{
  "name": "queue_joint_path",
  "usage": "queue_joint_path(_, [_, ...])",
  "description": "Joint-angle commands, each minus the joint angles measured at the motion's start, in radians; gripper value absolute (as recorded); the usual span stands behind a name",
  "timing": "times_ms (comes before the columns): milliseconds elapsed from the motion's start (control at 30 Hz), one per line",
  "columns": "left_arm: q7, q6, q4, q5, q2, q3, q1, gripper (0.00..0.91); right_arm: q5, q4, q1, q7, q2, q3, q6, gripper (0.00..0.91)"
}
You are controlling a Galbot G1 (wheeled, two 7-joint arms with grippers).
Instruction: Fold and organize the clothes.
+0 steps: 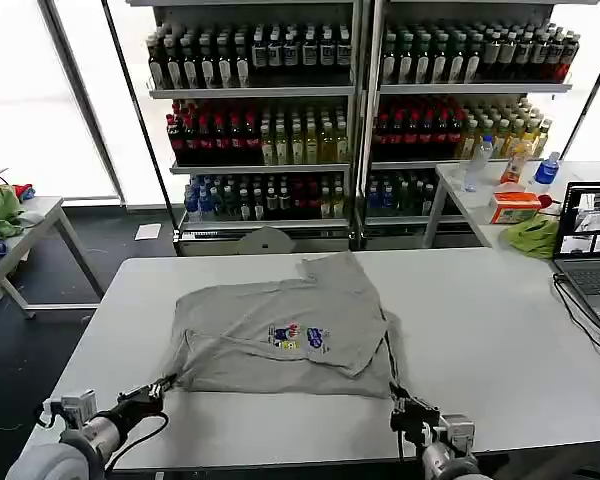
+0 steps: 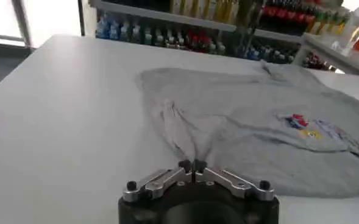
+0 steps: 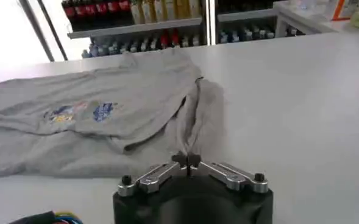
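The left gripper (image 1: 168, 381) pinches the near left corner of the grey shirt (image 1: 280, 330). The shirt lies partly folded in the middle of the white table (image 1: 480, 320). The right gripper (image 1: 398, 392) pinches its near right corner.

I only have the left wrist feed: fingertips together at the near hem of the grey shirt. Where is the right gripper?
Observer: The right gripper is at the shirt's near right corner, fingertips together.
Operator: Any sleeve folded in on that side?
Observer: Yes, the right side is folded over the body, its edge beside the chest print.
Operator: Anything else on the table?
Observer: A laptop at the far right edge.
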Motion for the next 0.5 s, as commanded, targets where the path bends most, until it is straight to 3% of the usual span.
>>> queue_joint_path(33, [0.017,-0.001,-0.162,0.036,-0.092,-0.127,0.235,0.010,-0.011,0.079,-0.144,-0.032,-0.032,0.060,0.018,0.000])
queue_joint_path(300, [0.054,0.000,-0.214,0.082,-0.134,-0.178,0.390,0.010,-0.007,0.093,-0.192,-0.048,-0.087,0.095,0.044,0.000])
queue_joint_path(500, [0.068,0.000,-0.207,0.107,-0.136,-0.175,0.405,0.010,-0.009,0.088,-0.203,-0.052,-0.101,0.096,0.055,0.000])
